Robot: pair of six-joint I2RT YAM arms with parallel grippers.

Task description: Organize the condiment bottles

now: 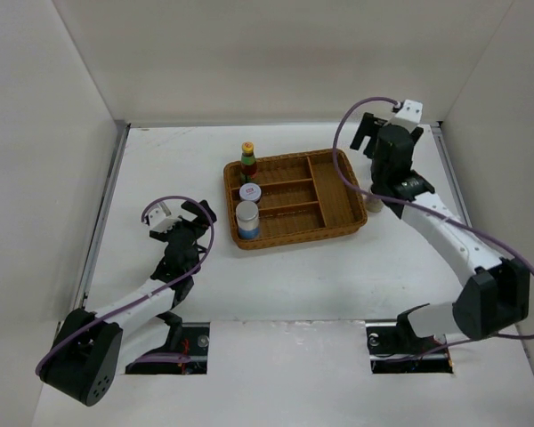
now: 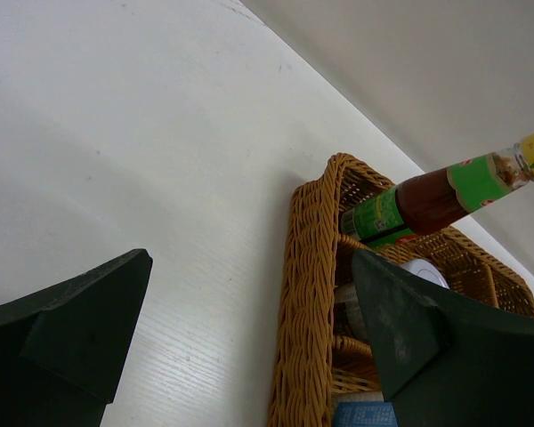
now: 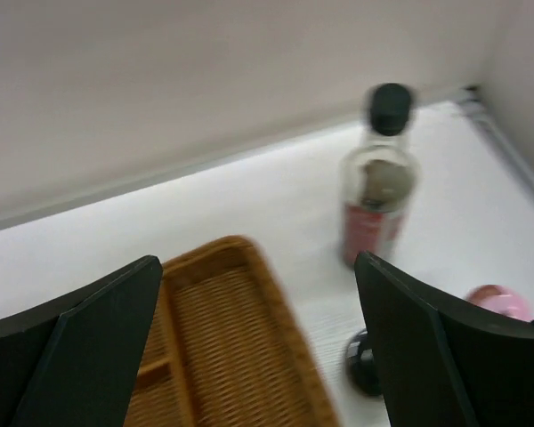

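Three upright, caps skyward.
Wicker tray [image 1: 338, 229] nine-o'clock compartments: sauce bottle [image 1: 246, 163], white-lidded jar [image 1: 250, 191], silver-lidded jar [image 1: 247, 219]; left gripper [image 2: 249, 258], right gripper [image 3: 256, 260] spread.

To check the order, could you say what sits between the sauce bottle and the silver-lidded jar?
The white-lidded jar sits between them, per the top view.

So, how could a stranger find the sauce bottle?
Look at the wicker tray mid-table. In its left compartments, the sauce bottle stands at the far end of a short row. Only it is tall and thin with a yellow cap; the two jars in front of it are shorter.
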